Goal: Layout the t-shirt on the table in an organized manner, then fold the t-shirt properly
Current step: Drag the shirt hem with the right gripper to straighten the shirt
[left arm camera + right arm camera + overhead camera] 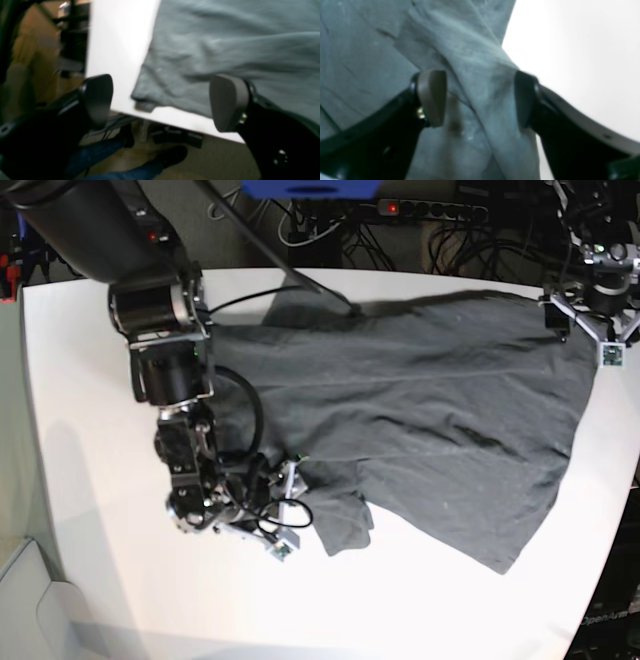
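The dark grey t-shirt (420, 400) lies spread and wrinkled across the white table (90, 480), one sleeve bunched toward the front left. My right gripper (290, 515) hovers at that sleeve. In the right wrist view it (478, 100) stands open, with a raised ridge of the t-shirt (370, 50) running between its fingers, and bare table (582, 50) shows to the right. My left gripper (585, 335) is at the shirt's far right corner by the table's edge. In the left wrist view it (162, 102) is open over a corner of the t-shirt (225, 45) on the table (117, 50).
A power strip (420, 210) and tangled cables lie behind the table. Below the table's edge in the left wrist view are a person's legs in blue jeans (112, 155) with black shoes (172, 155). The right arm's bulky links (160, 310) lean over the table's left part.
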